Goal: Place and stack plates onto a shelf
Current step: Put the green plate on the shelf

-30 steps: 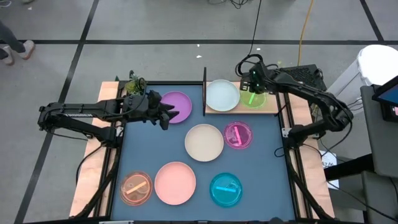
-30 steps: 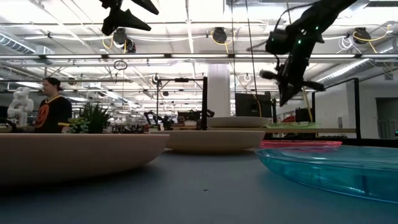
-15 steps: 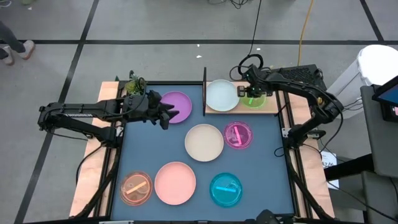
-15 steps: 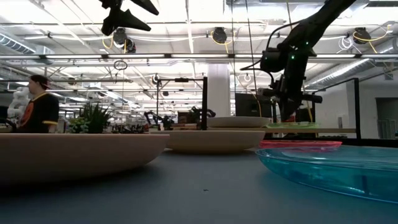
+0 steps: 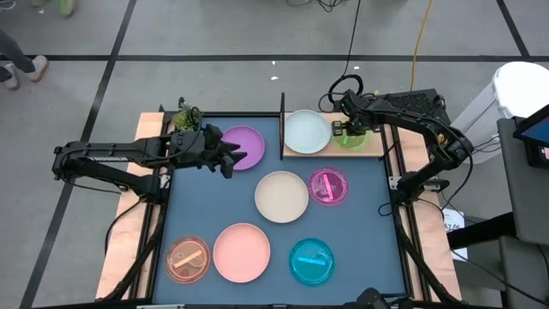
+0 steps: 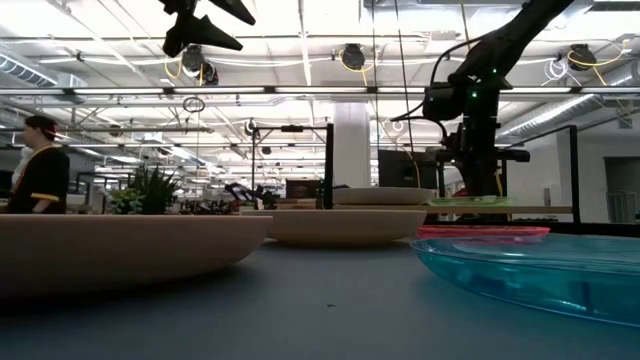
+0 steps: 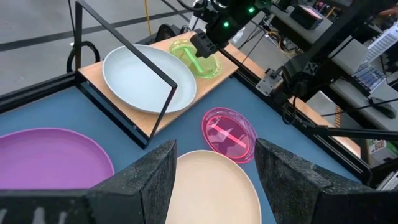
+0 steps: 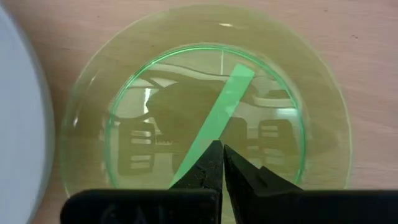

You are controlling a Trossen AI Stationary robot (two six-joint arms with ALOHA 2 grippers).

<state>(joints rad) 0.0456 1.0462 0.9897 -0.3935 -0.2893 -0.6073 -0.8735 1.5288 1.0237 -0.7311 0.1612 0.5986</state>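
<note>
The right gripper (image 5: 340, 129), at the upper right, has come down with fingers pressed together over the green dish (image 5: 351, 135) on the shelf (image 5: 375, 151), so this dish seems placed.

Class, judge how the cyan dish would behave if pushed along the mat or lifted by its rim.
The cyan dish looks thin and translucent, so probably light. Its flat, shallow form suggests it would slide on the mat, not roll. The smooth rim may slip.
</note>
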